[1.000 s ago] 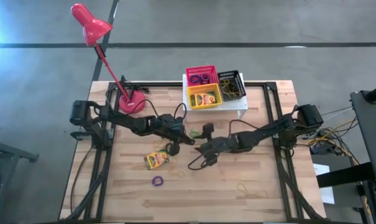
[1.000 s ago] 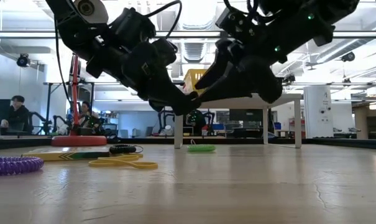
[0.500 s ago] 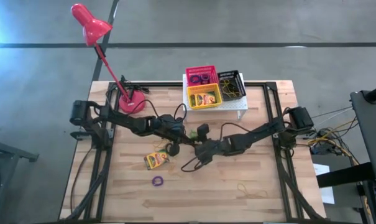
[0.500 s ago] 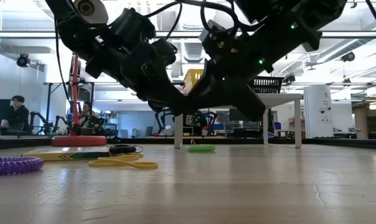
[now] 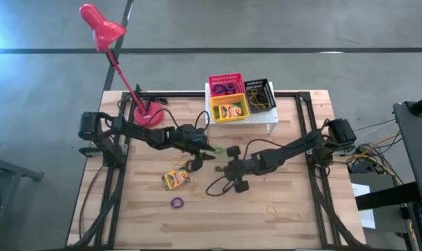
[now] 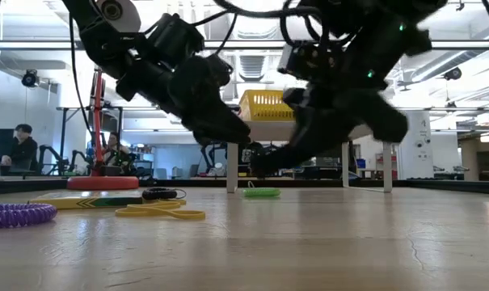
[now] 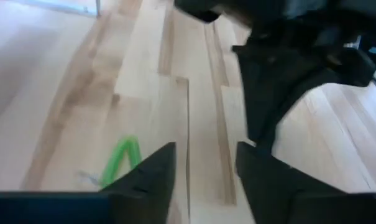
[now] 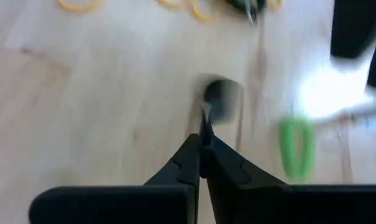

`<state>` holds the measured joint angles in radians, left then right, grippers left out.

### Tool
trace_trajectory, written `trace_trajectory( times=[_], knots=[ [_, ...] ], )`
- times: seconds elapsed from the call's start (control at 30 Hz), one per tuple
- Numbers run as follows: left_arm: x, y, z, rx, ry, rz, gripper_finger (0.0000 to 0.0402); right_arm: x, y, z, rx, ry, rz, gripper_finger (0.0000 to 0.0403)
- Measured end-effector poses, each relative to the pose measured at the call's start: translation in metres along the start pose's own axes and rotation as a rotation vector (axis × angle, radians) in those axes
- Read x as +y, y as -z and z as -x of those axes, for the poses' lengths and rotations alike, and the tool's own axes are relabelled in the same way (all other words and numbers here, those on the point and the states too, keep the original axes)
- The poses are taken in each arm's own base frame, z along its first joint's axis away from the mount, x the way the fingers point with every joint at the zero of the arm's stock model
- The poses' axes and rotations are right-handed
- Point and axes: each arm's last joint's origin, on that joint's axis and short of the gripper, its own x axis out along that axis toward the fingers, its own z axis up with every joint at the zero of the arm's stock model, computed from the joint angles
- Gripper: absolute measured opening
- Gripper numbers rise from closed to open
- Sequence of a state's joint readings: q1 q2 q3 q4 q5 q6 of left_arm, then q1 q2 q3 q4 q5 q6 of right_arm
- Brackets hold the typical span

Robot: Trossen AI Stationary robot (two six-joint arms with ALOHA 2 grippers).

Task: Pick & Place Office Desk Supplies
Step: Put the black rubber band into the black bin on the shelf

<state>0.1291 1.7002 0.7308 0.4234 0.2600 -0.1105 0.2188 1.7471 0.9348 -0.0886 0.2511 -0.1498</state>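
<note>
Right gripper is clamped tight over mid-table, and what looks like a black elastic loop is pinched by a thin strand at its tips, the dark ring hanging just ahead of the claw and clear of the wood. It's blurred, so call that a likely grip. Left gripper hovers just beside it, jaws parted and holding nothing. The move ahead turns on one line – the black basket sits on the white shelf at the far edge, well apart from the claw and on the right arm's own side, so the right arm is the nearer carrier. Next to it are the yellow basket and the pink-red basket. A green loop lies flat just beside both claws, a crayon box and a purple loop nearer the left arm. Pale wooden planks underfoot, red lamp at the corner, a busy lab beyond with a person seated far off
</note>
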Motion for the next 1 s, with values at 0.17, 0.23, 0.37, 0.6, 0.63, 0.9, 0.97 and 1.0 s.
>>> trace_trajectory(
  times=[0.17, 0.23, 0.37, 0.6, 0.63, 0.9, 0.97, 1.0],
  knots=[
    [-0.002, -0.004, 0.000, -0.012, 0.007, -0.061, 0.0225, -0.013, -0.014, 0.048, 0.081, -0.009, -0.102, 0.0010],
    [-0.004, -0.004, -0.001, -0.012, 0.012, -0.067, 0.0230, -0.021, -0.021, 0.074, 0.085, -0.002, -0.130, 0.0010],
    [-0.007, -0.001, -0.001, -0.008, 0.022, -0.076, 0.0227, -0.054, -0.038, 0.135, 0.014, 0.201, -0.225, 0.0012],
    [-0.012, 0.001, -0.002, -0.005, 0.034, -0.083, 0.0206, -0.155, -0.026, 0.207, 0.045, 0.525, -0.565, 0.0012],
    [-0.012, 0.001, -0.002, -0.005, 0.035, -0.083, 0.0203, -0.170, -0.019, 0.211, 0.076, 0.531, -0.609, 0.0012],
    [-0.012, 0.001, -0.002, -0.004, 0.035, -0.079, 0.0187, -0.248, 0.038, 0.207, 0.191, 0.368, -0.810, 0.0013],
    [-0.012, 0.001, -0.002, -0.004, 0.035, -0.079, 0.0186, -0.255, 0.046, 0.203, 0.214, 0.372, -0.822, 0.0013],
    [-0.012, 0.001, -0.002, -0.003, 0.034, -0.079, 0.0186, -0.258, 0.049, 0.200, 0.229, 0.371, -0.827, 0.0013]
  ],
)
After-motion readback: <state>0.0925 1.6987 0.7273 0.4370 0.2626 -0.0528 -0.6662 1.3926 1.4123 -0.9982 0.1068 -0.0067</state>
